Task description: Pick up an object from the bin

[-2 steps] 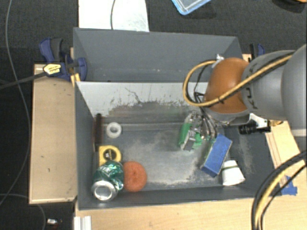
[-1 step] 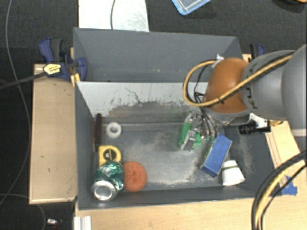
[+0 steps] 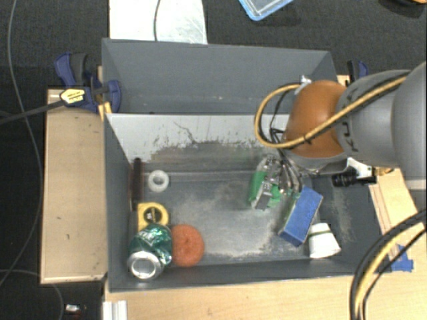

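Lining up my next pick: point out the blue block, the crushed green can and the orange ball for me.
blue block (image 3: 301, 217), camera view, middle of its top face.
crushed green can (image 3: 152, 244), camera view, its dented green side.
orange ball (image 3: 188, 245), camera view, its centre.

Gripper (image 3: 272, 187) low at mid-bin, and the green thing (image 3: 257, 187) against it is a blur, its kind impossible to call. The orange cover (image 3: 319, 120) and grey arm (image 3: 390, 122) hide the right back corner of the bin (image 3: 200, 79), the arm running off the right edge. Over at the left, the crushed can (image 3: 150, 249) covers the lower part of a yellow thing (image 3: 152, 213).
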`<state>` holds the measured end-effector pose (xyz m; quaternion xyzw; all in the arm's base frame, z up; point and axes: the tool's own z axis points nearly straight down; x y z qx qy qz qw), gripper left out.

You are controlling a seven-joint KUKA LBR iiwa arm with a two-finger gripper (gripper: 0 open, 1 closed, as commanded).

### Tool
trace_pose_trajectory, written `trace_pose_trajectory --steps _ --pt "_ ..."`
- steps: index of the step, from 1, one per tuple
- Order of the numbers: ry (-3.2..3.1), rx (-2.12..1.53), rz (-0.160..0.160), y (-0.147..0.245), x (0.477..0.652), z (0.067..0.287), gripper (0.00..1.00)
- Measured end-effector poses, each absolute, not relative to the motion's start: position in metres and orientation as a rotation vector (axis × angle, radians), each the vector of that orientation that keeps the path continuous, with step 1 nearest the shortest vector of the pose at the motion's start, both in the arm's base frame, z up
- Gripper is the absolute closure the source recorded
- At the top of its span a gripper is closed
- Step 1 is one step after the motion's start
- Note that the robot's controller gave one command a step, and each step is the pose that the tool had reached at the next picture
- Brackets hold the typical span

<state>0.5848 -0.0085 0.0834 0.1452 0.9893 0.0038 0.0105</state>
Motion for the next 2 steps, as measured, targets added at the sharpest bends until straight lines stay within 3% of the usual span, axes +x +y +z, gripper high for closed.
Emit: trace_pose_trajectory --steps 2 --pt "3.088 0.451 0.012 -0.0085 0.5848 0.0834 1.0"
